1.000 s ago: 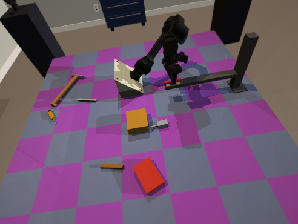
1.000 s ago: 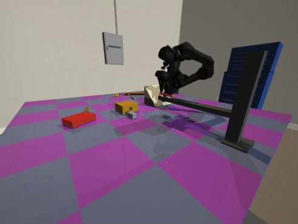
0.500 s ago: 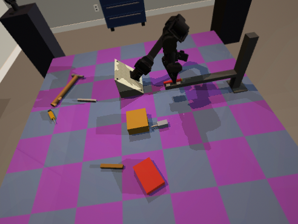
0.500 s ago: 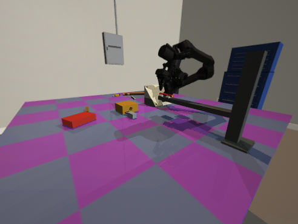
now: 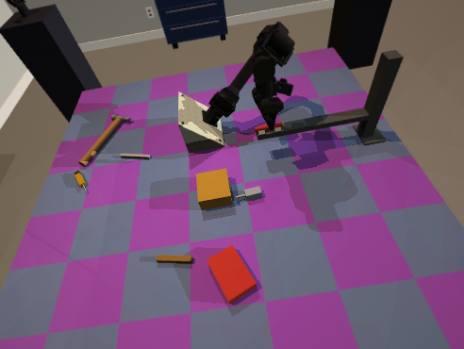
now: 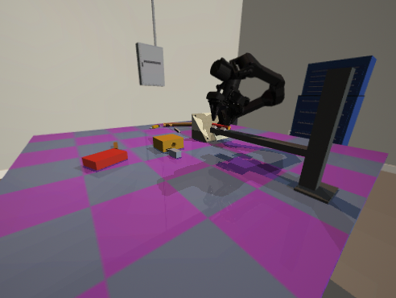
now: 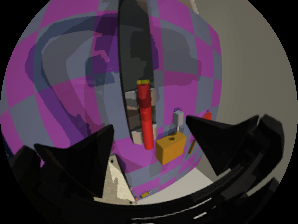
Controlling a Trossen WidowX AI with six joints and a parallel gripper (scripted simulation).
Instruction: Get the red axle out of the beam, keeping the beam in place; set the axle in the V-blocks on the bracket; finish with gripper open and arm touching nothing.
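Red, seemingly stiff, the axle (image 5: pixel 261 127) (image 6: pixel 219 126) (image 7: pixel 145 112) lies in the V-blocks (image 5: pixel 262 133) (image 6: pixel 222 128) (image 7: pixel 137 136), best regripped mid-length; the gripper (image 5: pixel 273 126) (image 6: pixel 220 121) (image 7: pixel 150 123) stands wide open above, holding nothing; the bracket (image 5: pixel 325 120) (image 6: pixel 266 142) (image 7: pixel 135 50) reaches toward the counter's (image 5: pixel 302 264) (image 6: pixel 141 246) right edge.

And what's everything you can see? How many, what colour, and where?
red axle: one, red, on V-blocks
V-blocks: two, pale, on bracket
bracket: one, dark, table
orange block: one, orange, mid-table
grey block: one, grey, beside it
red block: one, red, table
stick: one, brown, table
hammer: one, brown, table
screwdriver: one, yellow, table
rod: one, pale, table
wedge: one, cream, table
table: one, purple-grey, centre
drawers: one unit, blue, behind
pedestals: two, black, behind
wall box: one, grey, wall
socket: one, white, wall
arm: one, black, above table
gripper: one, black, open, by axle
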